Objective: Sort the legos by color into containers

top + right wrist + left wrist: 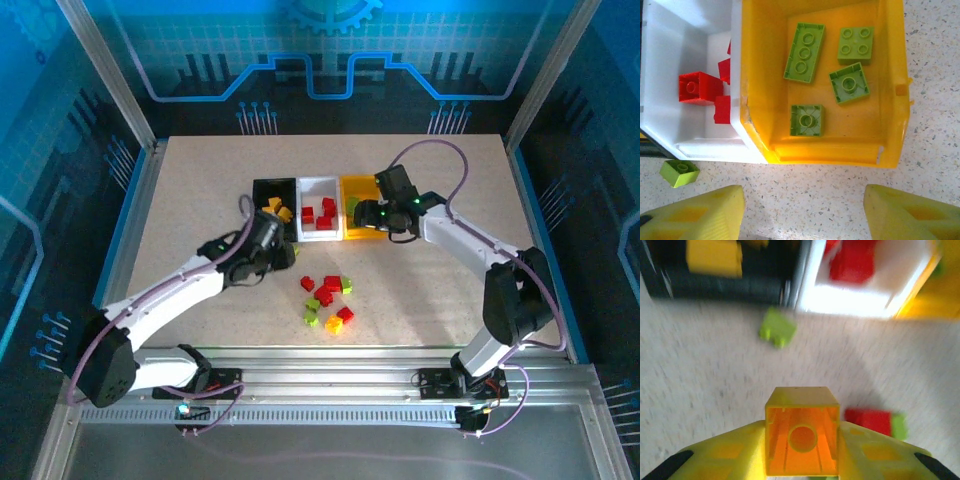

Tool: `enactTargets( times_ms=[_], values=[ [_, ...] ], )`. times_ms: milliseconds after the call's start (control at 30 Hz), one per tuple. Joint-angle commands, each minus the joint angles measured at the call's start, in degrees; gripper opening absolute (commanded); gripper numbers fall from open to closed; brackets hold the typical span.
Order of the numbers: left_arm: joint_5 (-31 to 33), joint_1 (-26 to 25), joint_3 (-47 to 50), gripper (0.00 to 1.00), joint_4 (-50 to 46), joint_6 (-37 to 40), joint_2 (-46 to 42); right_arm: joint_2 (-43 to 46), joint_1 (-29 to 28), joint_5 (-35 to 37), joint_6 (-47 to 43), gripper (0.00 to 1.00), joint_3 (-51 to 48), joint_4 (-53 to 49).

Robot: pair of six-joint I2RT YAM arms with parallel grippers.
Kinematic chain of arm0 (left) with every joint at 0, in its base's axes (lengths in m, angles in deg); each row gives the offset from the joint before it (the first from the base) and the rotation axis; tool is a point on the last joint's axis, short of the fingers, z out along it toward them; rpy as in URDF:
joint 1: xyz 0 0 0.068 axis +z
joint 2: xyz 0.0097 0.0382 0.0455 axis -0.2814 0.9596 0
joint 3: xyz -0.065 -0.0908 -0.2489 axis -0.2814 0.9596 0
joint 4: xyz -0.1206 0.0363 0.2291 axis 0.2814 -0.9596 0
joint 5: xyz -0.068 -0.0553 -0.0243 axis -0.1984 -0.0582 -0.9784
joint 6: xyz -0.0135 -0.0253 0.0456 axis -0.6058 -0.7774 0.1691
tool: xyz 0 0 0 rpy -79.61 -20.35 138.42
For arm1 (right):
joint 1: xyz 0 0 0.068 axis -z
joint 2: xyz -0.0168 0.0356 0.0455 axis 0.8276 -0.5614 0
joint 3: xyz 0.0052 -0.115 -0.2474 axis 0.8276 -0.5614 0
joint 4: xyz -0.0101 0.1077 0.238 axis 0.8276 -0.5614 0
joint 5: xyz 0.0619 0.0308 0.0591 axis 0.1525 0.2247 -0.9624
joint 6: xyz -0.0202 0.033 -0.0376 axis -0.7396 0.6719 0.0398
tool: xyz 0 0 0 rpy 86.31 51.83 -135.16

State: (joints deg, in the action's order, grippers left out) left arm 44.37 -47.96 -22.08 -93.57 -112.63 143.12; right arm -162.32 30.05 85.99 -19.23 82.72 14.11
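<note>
My left gripper (801, 447) is shut on a yellow-orange lego (801, 432), hollow underside facing the camera, above the table in front of the black container (715, 285). That container holds yellow legos (714, 257). The white container (705, 147) holds red legos (700, 87), and the yellow container (840, 155) holds several lime legos (804, 51). My right gripper (802, 212) is open and empty above the front part of the yellow container. One lime lego (777, 329) lies on the table before the black and white containers. A loose pile of red, lime and yellow legos (326, 295) lies mid-table.
The three containers stand side by side at the table's middle back: black (258, 190), white (318, 181), yellow (355, 182). A red lego (868, 420) with a lime one (898, 425) beside it lies just right of my left fingers. Blue walls ring the table.
</note>
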Motion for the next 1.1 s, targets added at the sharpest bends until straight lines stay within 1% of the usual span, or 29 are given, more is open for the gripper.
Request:
enactTargets(
  times_ms=[0, 133, 233, 367, 400, 467, 533, 667, 733, 833, 967, 1067],
  values=[
    [0.9, 4.9, -6.6, 0.36, -1.3, 3.2, 4.0, 1.8, 0.3, -0.7, 0.9, 0.66, -1.6, 1.0],
    [2.0, 10.2, -13.9, 0.33, 1.1, 3.9, 13.5, 2.0, 0.3, -0.8, 1.1, 0.66, -2.5, 0.9],
    [2.7, 12.3, -19.3, 0.33, 2.0, 3.8, 20.6, 2.4, 0.3, -1.2, 1.3, 0.66, -3.1, 0.9],
    [3.6, 13.7, -26.6, 0.33, 0.0, 4.0, 28.9, 3.8, 0.2, -2.1, 1.0, 0.66, -4.2, 0.6],
    [3.8, 14.0, -27.8, 0.34, -0.5, 4.0, 30.4, 4.6, 0.2, -2.7, 0.9, 0.66, -4.8, 0.6],
    [3.8, 14.5, -29.6, 0.39, -1.1, 4.0, 32.4, 5.9, 0.0, -4.5, 0.4, 0.66, -6.2, 0.6],
    [3.5, 14.6, -31.0, 0.47, -1.7, 3.8, 33.5, 7.5, -0.6, -6.2, -0.7, 0.66, -7.8, 0.2],
    [1.6, 14.5, -31.0, 0.64, -1.0, 3.0, 32.3, 10.2, -2.4, -9.8, -3.4, 0.67, -11.0, -0.6],
    [0.7, 14.2, -30.5, 0.7, -0.7, 2.6, 30.4, 11.4, -3.7, -11.6, -4.7, 0.67, -12.6, -0.7],
    [-0.7, 12.8, -28.3, 0.81, 0.6, 2.1, 25.4, 12.5, -7.0, -13.4, -6.4, 0.68, -14.3, -1.5],
    [-3.3, 9.5, -22.2, 0.98, 3.6, 1.3, 16.8, 12.5, -14.1, -13.7, -8.0, 0.68, -16.0, -2.7],
    [-4.7, 6.4, -16.3, 0.99, 4.6, 0.8, 10.8, 11.5, -20.3, -13.2, -9.4, 0.69, -16.7, -3.2]
  ],
)
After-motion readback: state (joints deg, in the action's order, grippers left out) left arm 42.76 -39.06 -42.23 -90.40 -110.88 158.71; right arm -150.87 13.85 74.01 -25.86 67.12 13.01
